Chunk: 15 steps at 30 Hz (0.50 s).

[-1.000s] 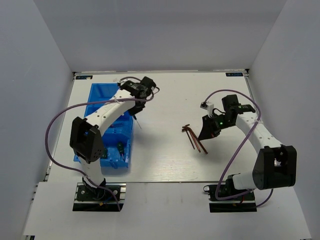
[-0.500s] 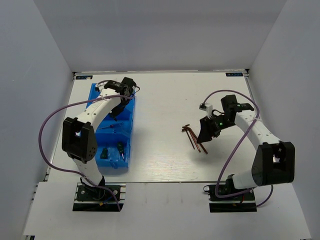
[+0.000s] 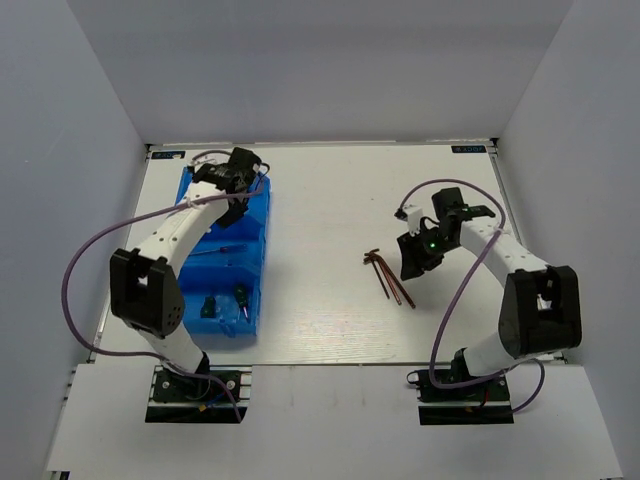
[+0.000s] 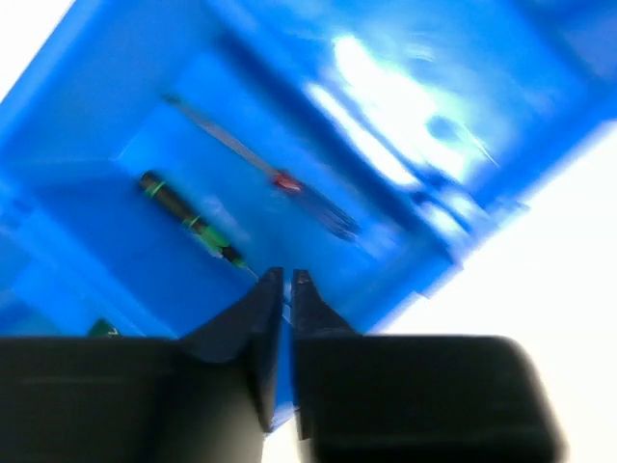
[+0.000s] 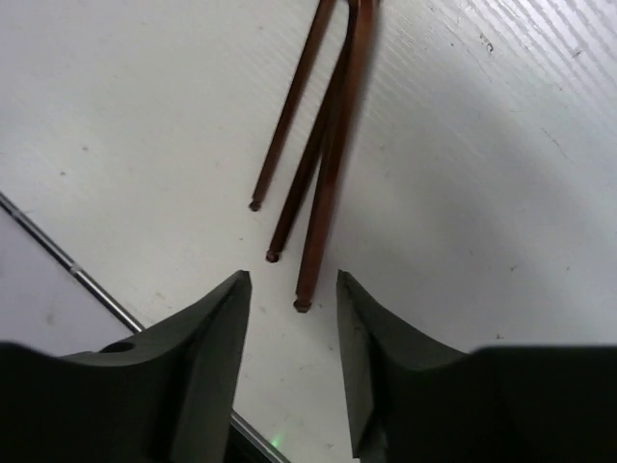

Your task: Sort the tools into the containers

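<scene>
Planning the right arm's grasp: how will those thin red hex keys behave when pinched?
The hex keys look like thin stiff rods, probably light. Lying flat and bunched on the table, they may slip from the open right gripper or lift together. Their bent ends probably prevent rolling.

We see the blue bin (image 3: 262,262) lying lengthwise on the nine o'clock side of the table (image 3: 340,190). The left gripper (image 3: 233,214) hangs over the bin's twelve o'clock end. Two green-handled screwdrivers (image 3: 241,296) sit in its six o'clock compartment. Well apart from the bin, toward three o'clock, lie the dark-red hex keys (image 3: 392,277), bunched together. The right gripper (image 3: 412,265) hovers just beside them at their two o'clock.
</scene>
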Each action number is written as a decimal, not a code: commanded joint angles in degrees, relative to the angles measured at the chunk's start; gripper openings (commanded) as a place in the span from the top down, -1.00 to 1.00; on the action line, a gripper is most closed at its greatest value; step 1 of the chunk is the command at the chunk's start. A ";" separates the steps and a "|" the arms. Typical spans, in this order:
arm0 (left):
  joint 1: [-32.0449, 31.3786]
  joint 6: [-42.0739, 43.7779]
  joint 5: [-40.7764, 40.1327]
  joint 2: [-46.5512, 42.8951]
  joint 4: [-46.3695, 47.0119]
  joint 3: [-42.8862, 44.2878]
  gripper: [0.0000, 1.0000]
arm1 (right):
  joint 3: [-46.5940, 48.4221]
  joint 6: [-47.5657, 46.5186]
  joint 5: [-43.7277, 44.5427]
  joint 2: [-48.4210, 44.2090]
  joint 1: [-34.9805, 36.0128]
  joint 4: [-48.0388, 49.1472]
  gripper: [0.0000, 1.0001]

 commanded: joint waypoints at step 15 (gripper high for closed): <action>-1.00 26.60 29.06 -32.12 19.75 -20.93 -0.21 | 0.80 4.62 13.09 12.54 7.95 10.44 0.13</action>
